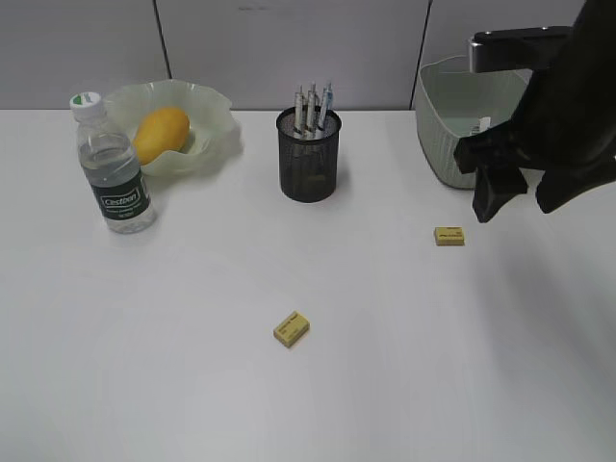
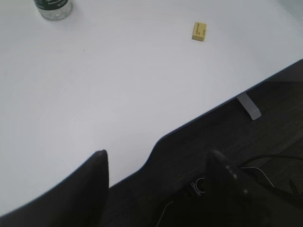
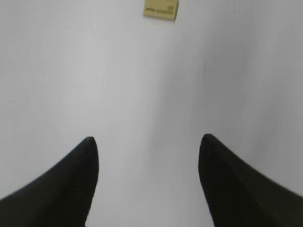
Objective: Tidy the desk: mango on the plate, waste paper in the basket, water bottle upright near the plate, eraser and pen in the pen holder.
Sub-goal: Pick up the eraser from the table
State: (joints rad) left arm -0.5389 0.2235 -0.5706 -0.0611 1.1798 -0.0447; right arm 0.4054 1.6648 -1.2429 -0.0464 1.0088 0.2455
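We found the mango [image 1: 161, 133] lying in the plate [image 1: 219, 130] at the far left of the table [image 1: 144, 366], its long axis running from lower left to upper right in the exterior view. The water bottle [image 1: 112, 168] stood upright just in front of the plate, cap up, label facing the camera. The pen holder [image 1: 309, 156] stood near the centre rear with several pens [image 1: 312, 108] upright in it, tips up.

Two yellow erasers lay flat on the table. The near eraser [image 1: 291, 328] lay in front of the pen holder, well apart from it, its long axis slanted. The far eraser [image 1: 449, 235] lay to the right, long axis roughly left to right, near the basket [image 1: 443, 135].

The right tool [image 1: 500, 192] hung above the table just beside the far eraser and in front of the basket, partly hiding it; its jaws stood apart and held nothing. The left tool [image 2: 158, 165] hung above the table's near edge, jaws apart and empty. We saw nothing between the erasers and the pen holder.
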